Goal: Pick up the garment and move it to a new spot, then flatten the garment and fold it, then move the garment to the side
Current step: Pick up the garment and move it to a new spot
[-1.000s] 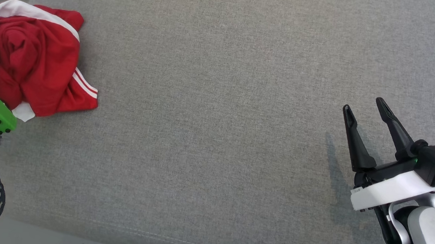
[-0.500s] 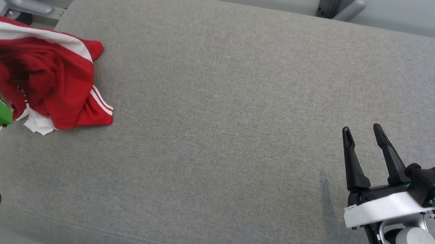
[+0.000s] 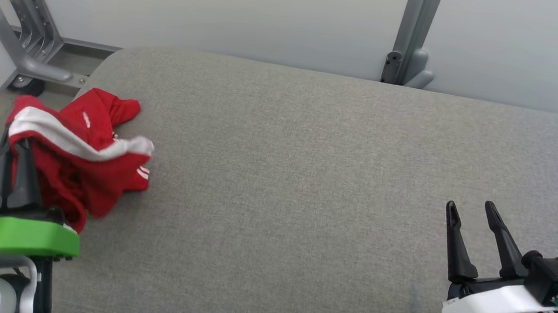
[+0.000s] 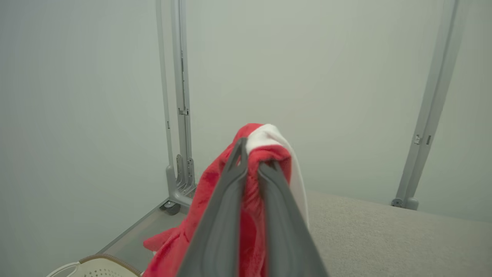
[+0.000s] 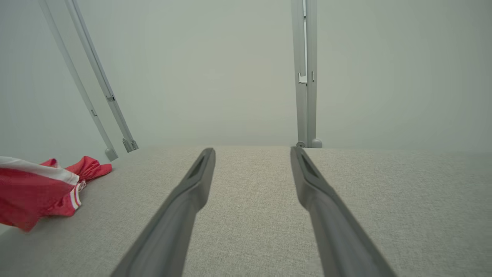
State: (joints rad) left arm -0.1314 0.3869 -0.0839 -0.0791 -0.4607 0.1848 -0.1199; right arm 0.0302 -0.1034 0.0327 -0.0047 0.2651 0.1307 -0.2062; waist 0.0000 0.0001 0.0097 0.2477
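The garment (image 3: 77,158) is red with white stripes and hangs bunched at the far left of the grey cushion (image 3: 297,178). My left gripper (image 3: 13,143) is shut on the garment, and cloth drapes over both fingertips. In the left wrist view the red and white garment (image 4: 265,150) is pinched between the two dark fingers (image 4: 230,181) and lifted off the surface. My right gripper (image 3: 471,207) stands open at the lower right, with nothing between its fingers. The right wrist view shows the garment (image 5: 38,188) far off at its left edge.
Grey metal frame posts (image 3: 410,37) rise behind the cushion against a pale wall, and another bracket (image 3: 24,42) stands at the back left. A perforated cream basket rim (image 4: 96,267) shows low down beside the cushion's left end.
The head camera has tilted up, bringing the wall and posts into sight. My left gripper has risen with the garment, which now hangs gathered instead of lying in a crumpled heap on the cushion. The right gripper stays open.
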